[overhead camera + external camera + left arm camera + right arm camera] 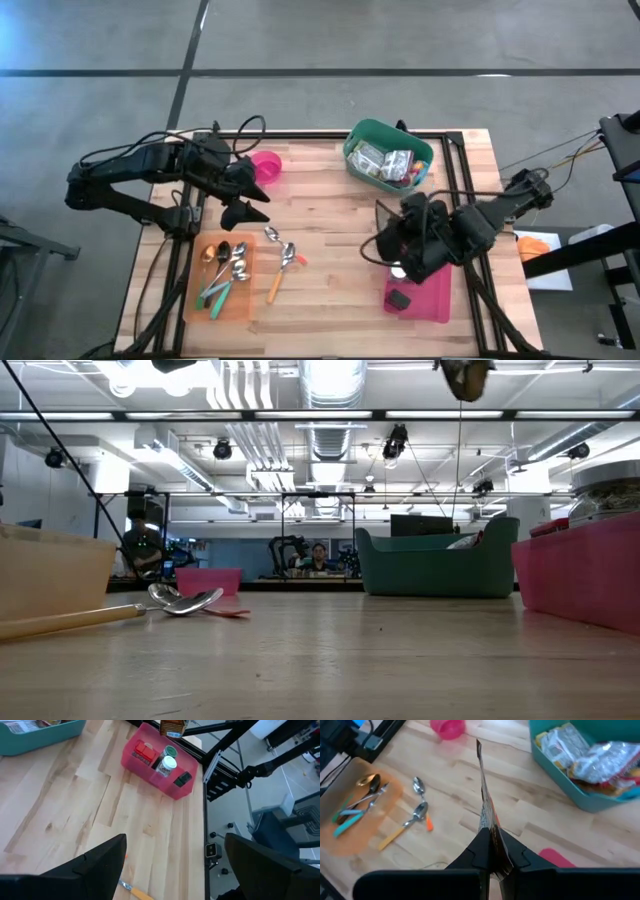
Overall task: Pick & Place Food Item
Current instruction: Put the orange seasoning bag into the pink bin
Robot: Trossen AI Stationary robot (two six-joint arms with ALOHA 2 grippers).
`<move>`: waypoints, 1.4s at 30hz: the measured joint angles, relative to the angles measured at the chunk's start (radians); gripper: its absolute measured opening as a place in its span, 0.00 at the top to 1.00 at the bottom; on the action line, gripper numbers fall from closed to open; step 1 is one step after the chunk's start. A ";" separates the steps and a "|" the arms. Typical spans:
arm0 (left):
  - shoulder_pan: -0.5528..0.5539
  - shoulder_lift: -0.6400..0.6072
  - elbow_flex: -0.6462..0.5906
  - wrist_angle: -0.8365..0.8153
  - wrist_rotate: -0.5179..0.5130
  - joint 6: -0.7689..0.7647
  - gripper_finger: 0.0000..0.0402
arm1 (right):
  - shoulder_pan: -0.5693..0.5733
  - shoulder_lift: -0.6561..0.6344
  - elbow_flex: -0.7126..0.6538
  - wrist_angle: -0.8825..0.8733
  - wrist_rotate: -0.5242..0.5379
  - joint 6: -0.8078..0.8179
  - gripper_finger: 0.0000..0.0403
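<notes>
My right gripper is shut on a thin food packet, seen edge-on, held in the air over the near right of the table by the pink tray. In the low view the packet hangs high above the tabletop. The green bin at the far right holds several wrapped food packets. The pink tray holds a white-lidded jar, a red item and a dark item. My left gripper is open and empty over the table's left part. My right gripper pinches one end of the packet between its two fingers. The packet stands edge-on between them and runs forward past the fingertips. It is lifted clear of the table.
An orange tray with several utensils lies at the near left. Two orange-handled spoons lie loose beside it. A pink cup stands upright at the far left.
</notes>
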 joint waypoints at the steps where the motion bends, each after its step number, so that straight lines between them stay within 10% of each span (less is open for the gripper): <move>1: 0.000 -0.001 0.000 -0.001 0.000 0.000 0.15 | 0.013 -0.020 -0.030 -0.001 0.006 0.028 0.98; 20: 0.000 -0.002 0.000 0.002 0.001 0.001 0.15 | 0.206 -0.305 -0.522 -0.001 -0.078 0.340 0.98; 42: 0.005 -0.002 0.000 0.009 0.000 -0.050 0.15 | 0.299 -0.319 -0.884 0.199 -0.060 0.491 0.98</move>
